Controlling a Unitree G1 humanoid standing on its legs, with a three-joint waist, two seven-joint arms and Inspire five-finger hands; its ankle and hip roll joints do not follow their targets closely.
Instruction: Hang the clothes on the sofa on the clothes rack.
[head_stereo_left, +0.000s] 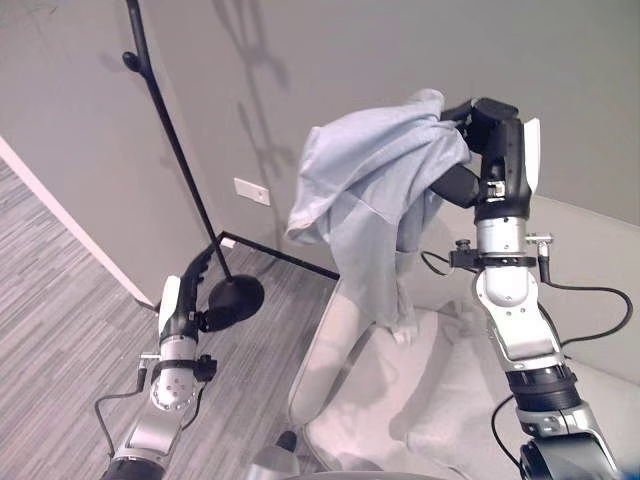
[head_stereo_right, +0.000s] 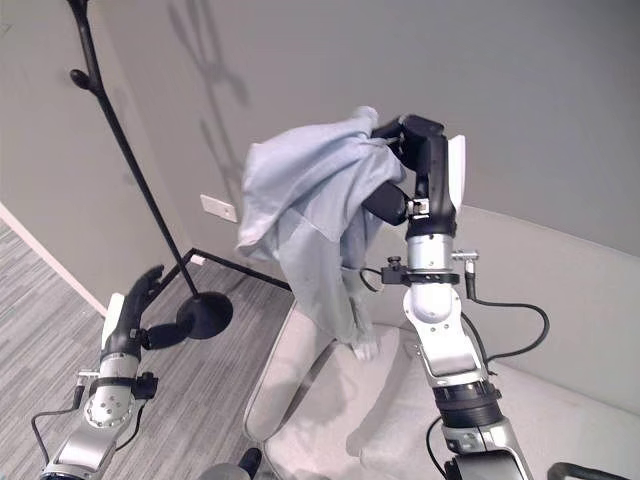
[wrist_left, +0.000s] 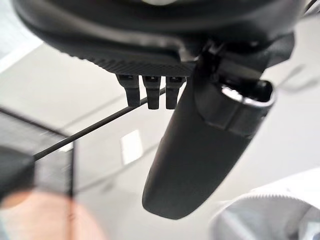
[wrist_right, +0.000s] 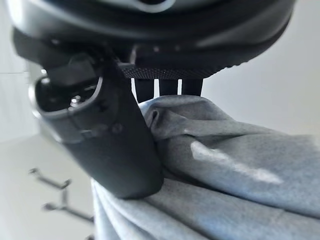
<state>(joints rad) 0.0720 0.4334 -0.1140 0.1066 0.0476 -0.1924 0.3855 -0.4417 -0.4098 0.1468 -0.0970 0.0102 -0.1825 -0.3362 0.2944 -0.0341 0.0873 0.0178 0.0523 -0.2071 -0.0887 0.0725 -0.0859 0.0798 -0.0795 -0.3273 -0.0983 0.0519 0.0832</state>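
One grey garment (head_stereo_left: 370, 190) pinched in raised R hand (head_stereo_left: 487, 130); L hand (head_stereo_left: 190, 290) low, fingers straight.

The clothes rack (head_stereo_left: 165, 120) runs off the top edge; grey garment (head_stereo_left: 375, 190) hides the right hand (head_stereo_left: 485, 125) fingertips

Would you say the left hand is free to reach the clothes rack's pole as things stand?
Probably yes: the left hand is open and holds nothing, low beside the clothes rack, with nothing between them. The right hand holds the grey garment.
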